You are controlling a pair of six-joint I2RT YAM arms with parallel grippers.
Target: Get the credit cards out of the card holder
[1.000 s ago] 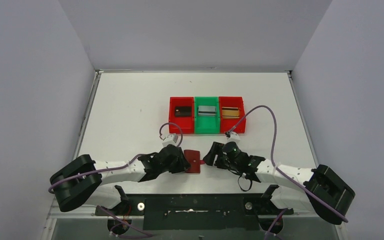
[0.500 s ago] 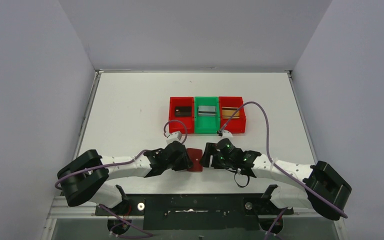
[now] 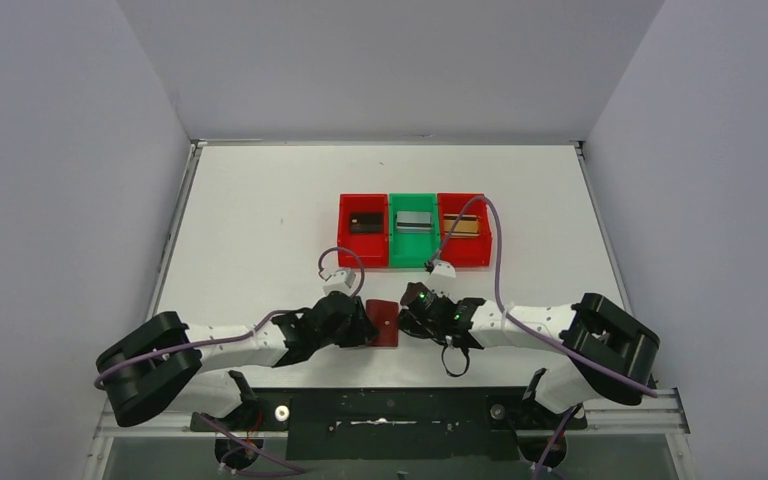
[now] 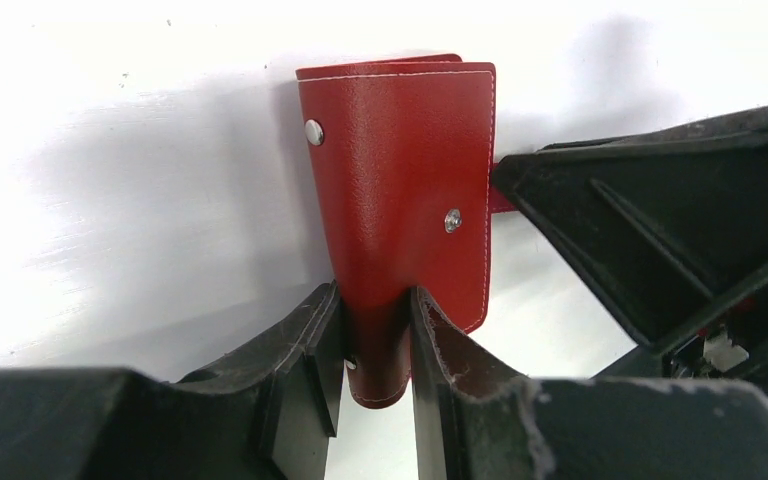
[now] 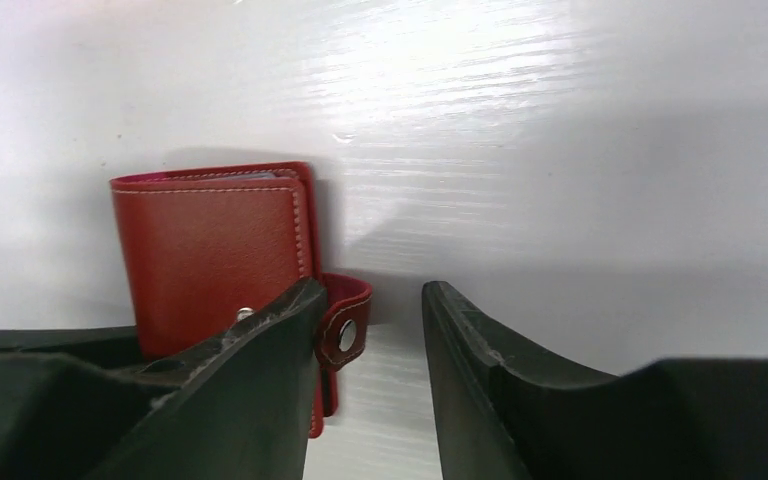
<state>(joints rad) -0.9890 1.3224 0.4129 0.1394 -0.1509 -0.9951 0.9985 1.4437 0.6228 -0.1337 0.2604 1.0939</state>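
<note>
- The step in hand looks like opening the card holder (image 4: 400, 180): one arm steadies it while the other goes for the flap.
- The left gripper (image 4: 375, 330) is pinching the holder's lower edge, a finger pressed on each cover.
- The right gripper (image 5: 372, 292) has its jaws apart. The clasp tab (image 5: 345, 335) sits in the gap against one finger and is not yet squeezed.
- The next move likely calls for the right jaws to close on the tab and draw that cover away, with the left grip firm enough that the booklet does not slip or twist out.
- The holder is at the near edge of the table (image 3: 260, 220), between the two grippers and well short of the bins.
- It is a dark red, grained booklet with pale stitching and small metal snaps. Its covers are folded together and the tab hangs loose at the side.
- Whether any sleeve is full cannot be seen.
- Credit cards (image 3: 413, 221) already lie in the red bins (image 3: 363, 256) and the green bin (image 3: 413, 259), one in each.
</note>
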